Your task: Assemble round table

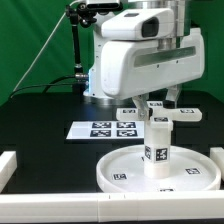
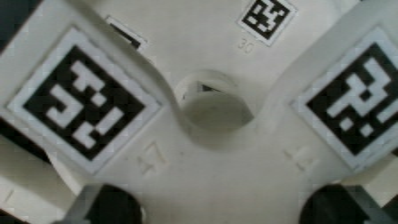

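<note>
Cross piece over the cylinder
I see my gripper (image 1: 160, 103) clamped on the cross-shaped piece (image 1: 160, 113), mid-frame, above the upright cylinder (image 1: 157, 146) on the round disc (image 1: 120, 170).

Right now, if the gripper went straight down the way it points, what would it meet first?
The cross-shaped piece, right at its fingers; the upright cylinder looks directly beneath it, though the gap between them is unclear.

You had even, bright overhead light; black table (image 1: 40, 110) stayed dark, white disc (image 1: 120, 170) near overexposed. Wrist view soft, tags blurred, fingers (image 2: 107, 205) out of focus. Exterior view coarse, low-resolution.
</note>
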Robot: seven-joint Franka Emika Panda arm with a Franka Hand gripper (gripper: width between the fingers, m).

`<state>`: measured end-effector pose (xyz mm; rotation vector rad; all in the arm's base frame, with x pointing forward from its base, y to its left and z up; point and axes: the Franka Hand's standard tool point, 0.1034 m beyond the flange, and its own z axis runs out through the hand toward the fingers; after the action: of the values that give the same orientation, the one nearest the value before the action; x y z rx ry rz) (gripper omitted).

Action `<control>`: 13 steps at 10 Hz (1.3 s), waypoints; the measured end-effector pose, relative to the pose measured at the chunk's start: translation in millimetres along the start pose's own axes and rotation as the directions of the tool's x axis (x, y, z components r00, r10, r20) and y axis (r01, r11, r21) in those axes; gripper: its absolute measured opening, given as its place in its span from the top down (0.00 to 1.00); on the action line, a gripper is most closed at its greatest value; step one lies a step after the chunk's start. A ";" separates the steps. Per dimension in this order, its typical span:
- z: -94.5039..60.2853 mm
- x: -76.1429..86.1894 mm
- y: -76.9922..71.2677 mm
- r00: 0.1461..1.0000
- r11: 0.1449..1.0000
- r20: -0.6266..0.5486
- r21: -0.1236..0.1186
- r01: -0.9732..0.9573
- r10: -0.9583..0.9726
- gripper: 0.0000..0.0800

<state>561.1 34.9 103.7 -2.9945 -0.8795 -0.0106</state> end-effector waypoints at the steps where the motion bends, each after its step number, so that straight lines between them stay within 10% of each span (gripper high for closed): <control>1: 0.1 -0.1 -0.2 0.996 0.996 -0.011 -0.006 -0.093 0.093 0.45; 7: 0.6 -0.8 -1.2 0.856 0.856 -0.027 0.004 -0.517 0.516 0.45; 13: 1.4 2.6 -4.9 0.396 0.398 -0.035 0.058 -0.916 0.917 0.45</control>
<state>560.6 40.4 102.4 -2.9413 0.8960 -0.0685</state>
